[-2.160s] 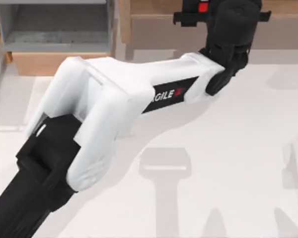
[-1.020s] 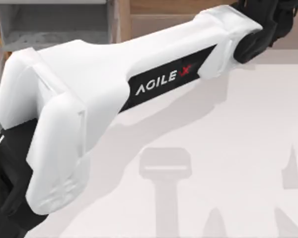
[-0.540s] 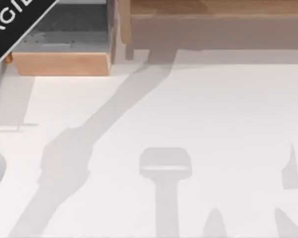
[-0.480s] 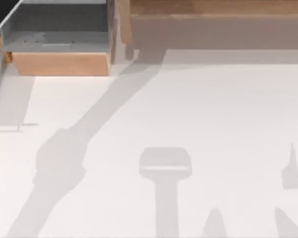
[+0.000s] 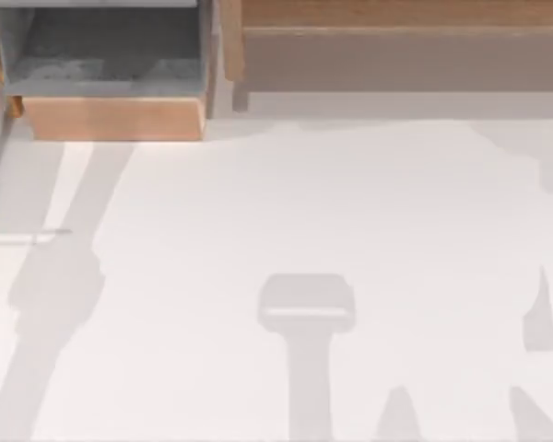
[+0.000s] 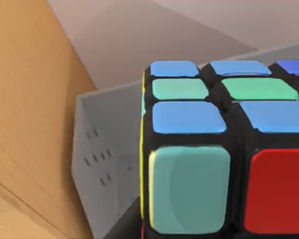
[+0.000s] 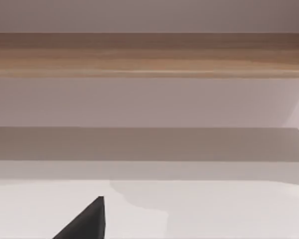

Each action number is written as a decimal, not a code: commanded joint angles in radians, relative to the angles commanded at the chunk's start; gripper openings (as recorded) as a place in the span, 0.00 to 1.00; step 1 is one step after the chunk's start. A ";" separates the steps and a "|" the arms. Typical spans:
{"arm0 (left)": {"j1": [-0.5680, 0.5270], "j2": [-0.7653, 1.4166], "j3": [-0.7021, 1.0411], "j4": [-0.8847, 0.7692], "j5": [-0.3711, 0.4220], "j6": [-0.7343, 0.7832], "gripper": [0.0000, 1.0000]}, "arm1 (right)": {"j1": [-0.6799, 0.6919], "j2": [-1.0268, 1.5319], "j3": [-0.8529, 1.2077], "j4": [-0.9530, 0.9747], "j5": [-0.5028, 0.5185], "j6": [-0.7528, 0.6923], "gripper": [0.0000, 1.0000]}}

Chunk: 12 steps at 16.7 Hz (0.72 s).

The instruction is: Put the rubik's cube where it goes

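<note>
Glossy plastic cube with smooth stickers; matt white counter; wood-grain shelf; grey matt bin.

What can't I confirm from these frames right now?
- Left hand's grip: in the left wrist view the rubik's cube sits close up and covers the fingers.
- Cube's far side: cut off by that picture's edge.
- Right hand: the right wrist view gives just a dark tip, cut by the edge.

The top view looked down on the table; the left wrist view sat hard against the rubik's cube; the right wrist view faced a wooden shelf level-on.
</note>
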 joint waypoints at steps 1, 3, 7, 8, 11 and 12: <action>0.058 0.026 0.022 -0.071 0.022 0.014 0.00 | 0.000 0.000 0.000 0.000 0.000 0.000 1.00; 0.170 0.091 0.060 -0.200 0.066 0.043 0.00 | 0.000 0.000 0.000 0.000 0.000 0.000 1.00; 0.367 0.272 0.122 -0.393 0.147 0.101 0.00 | 0.000 0.000 0.000 0.000 0.000 0.000 1.00; 0.409 0.324 0.134 -0.426 0.165 0.115 0.00 | 0.000 0.000 0.000 0.000 0.000 0.000 1.00; 0.508 0.482 0.165 -0.493 0.215 0.154 0.00 | 0.000 0.000 0.000 0.000 0.000 0.000 1.00; 0.532 0.531 0.173 -0.506 0.229 0.165 0.00 | 0.000 0.000 0.000 0.000 0.000 0.000 1.00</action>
